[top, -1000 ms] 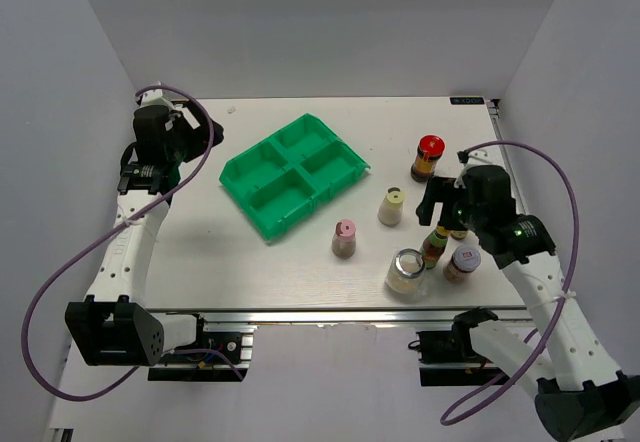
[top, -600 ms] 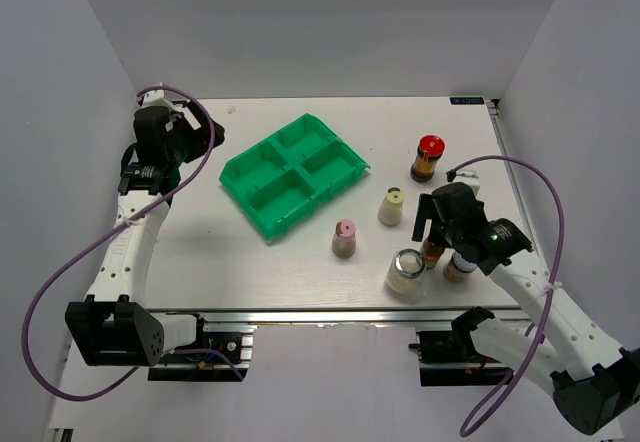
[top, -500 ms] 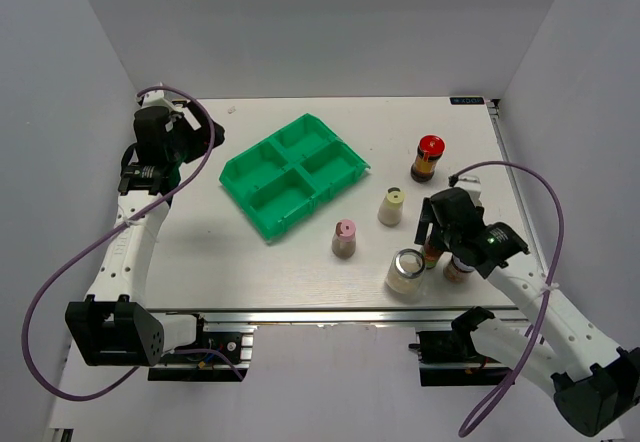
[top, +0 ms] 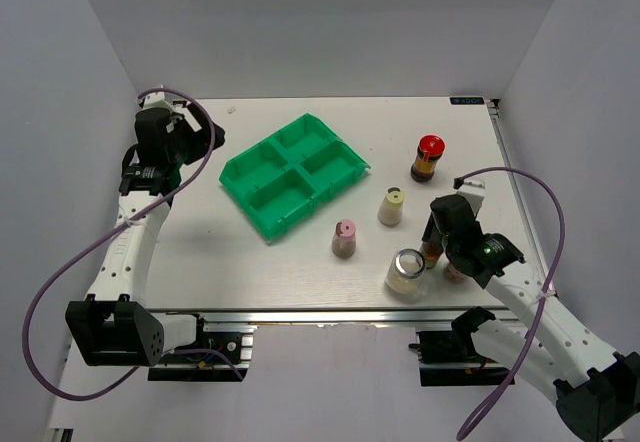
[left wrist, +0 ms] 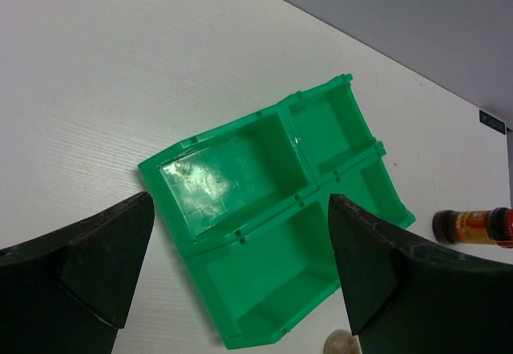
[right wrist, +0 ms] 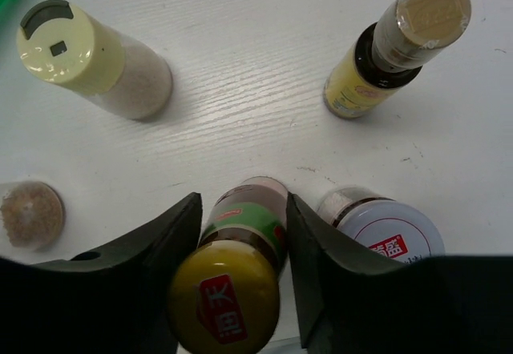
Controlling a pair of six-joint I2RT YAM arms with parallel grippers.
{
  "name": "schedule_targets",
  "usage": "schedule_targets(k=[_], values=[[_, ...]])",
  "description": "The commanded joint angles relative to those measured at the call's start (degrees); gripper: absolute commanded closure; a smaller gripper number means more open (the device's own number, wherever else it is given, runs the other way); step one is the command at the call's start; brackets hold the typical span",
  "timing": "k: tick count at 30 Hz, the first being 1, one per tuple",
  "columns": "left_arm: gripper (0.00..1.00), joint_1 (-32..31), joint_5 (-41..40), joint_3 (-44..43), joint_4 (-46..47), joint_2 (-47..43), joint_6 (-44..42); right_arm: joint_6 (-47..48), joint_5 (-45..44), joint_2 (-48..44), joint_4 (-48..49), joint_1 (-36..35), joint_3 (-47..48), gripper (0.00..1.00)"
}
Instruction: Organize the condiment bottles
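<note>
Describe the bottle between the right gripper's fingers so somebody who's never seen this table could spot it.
Look right of the green tray, toward the front edge. The slim dark sauce bottle stands between the fingers of the right gripper, beside a squat pale-lidded jar. Only it has a yellow cap with a red mark above a green label.

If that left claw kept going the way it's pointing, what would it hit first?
Most likely the green tray, straight ahead between the fingers of the open left gripper, though depth is unclear.
</note>
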State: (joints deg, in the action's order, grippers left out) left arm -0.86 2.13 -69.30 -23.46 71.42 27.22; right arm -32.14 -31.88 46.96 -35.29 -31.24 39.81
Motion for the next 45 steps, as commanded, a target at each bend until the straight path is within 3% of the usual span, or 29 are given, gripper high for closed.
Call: schedule_targets(k=[1, 5, 14, 27, 40, 45], values=[[0.02, 0.1, -0.7, 1.3, 0.6, -1.6, 0.2, -0.6, -3.5, 0.2, 2.6, -0.3, 0.4, 0.51], [0.02, 0.1, -1.3, 1.1, 0.3, -1.4, 0.3, 0.2, -4.7, 0.8, 2.3, -0.3, 2.0, 0.74], [0.02, 0.1, -1.3, 0.7, 0.3, -2.2, 0.5, 4.9, -5.9, 2.3, 2.9, -0.2, 9.7, 1.00], [0.02, 0.1, -4.0, -0.9, 1.4, 0.2, 0.4, 19.9, -1.5, 12.2, 10.0, -0.3, 31.5, 1.00], [0.02, 0.1, -5.6, -1.8, 1.1, 2.1, -0.1, 24.9, 19.1, 44.2, 21.0, -0.4, 61.4, 1.00], [0.02, 0.1, -6.5, -1.3, 1.1, 2.1, -0.2, 24.3, 22.5, 61.4, 23.5, -1.4, 79.4, 1.00]])
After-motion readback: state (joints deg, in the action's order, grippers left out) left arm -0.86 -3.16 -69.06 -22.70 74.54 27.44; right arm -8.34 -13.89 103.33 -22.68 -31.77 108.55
